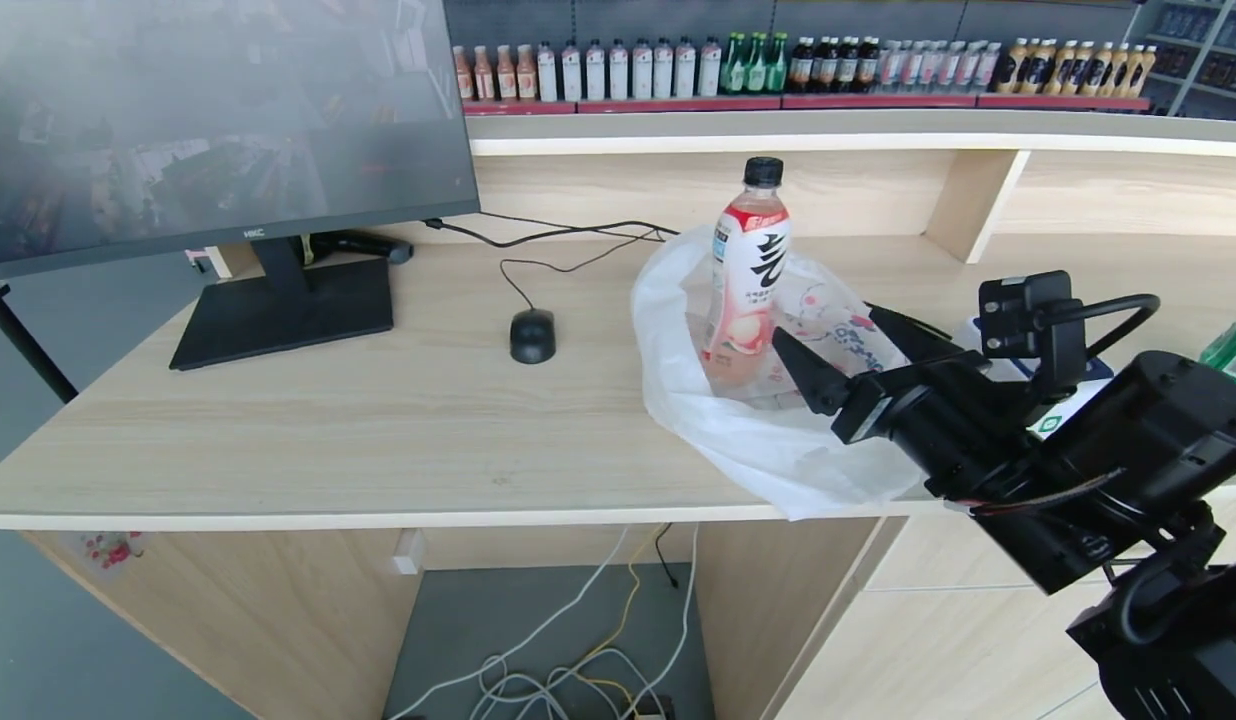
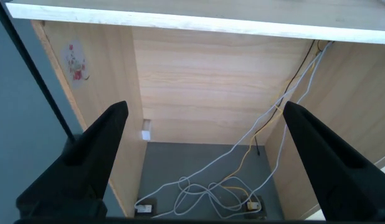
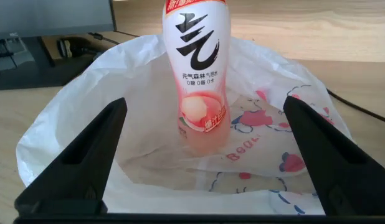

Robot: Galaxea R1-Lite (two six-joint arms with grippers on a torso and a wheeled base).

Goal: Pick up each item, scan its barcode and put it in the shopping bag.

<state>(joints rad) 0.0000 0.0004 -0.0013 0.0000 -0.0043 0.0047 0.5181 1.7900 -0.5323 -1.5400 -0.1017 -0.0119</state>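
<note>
Peach drink bottle (image 1: 748, 275) standing in shopping bag (image 1: 768, 450). Your right gripper (image 1: 823, 322) hovering beside it, left gripper (image 2: 205, 107) hanging in front of bench (image 1: 378, 420), fingers on both spread apart, holding nothing. Green packet (image 1: 1233, 350) likely waiting its turn.

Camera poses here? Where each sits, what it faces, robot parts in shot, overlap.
Head view: on the head, looking forward and down at the counter, monitor and bottle standing in the shopping bag; right gripper shows at right.
Left wrist view: low, facing under the counter at cables; open left gripper frames it.
Right wrist view: close, facing the bottle in the shopping bag; open right gripper frames it.
Shared: head and right wrist views both show bottle and shopping bag.
</note>
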